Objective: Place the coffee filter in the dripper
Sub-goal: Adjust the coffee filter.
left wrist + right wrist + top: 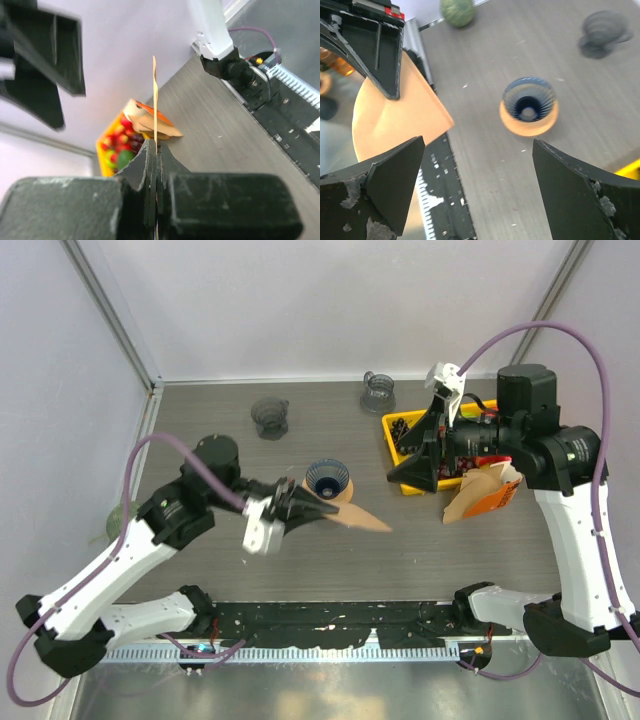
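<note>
The coffee filter [358, 519] is a flat brown paper fan held well above the table, in front of the dripper. My left gripper [320, 510] is shut on its left end. In the left wrist view the filter [154, 95] stands edge-on, rising out of the closed jaws of the left gripper [156, 150]. The dripper [327, 480] has a dark blue ribbed cone on an orange ring and stands upright and empty. My right gripper [400, 462] hangs open to the right of the dripper with nothing in it. The right wrist view shows the filter [395, 125], the dripper [528, 106] and the open right gripper [480, 175].
A yellow tray [392, 425] sits at the back right beside an orange pack of filters [480, 495]. Two dark glass cups [270, 418] [378, 392] stand at the back. A green ball [118, 518] lies at the table's left edge. A black rail [330, 615] runs along the near edge.
</note>
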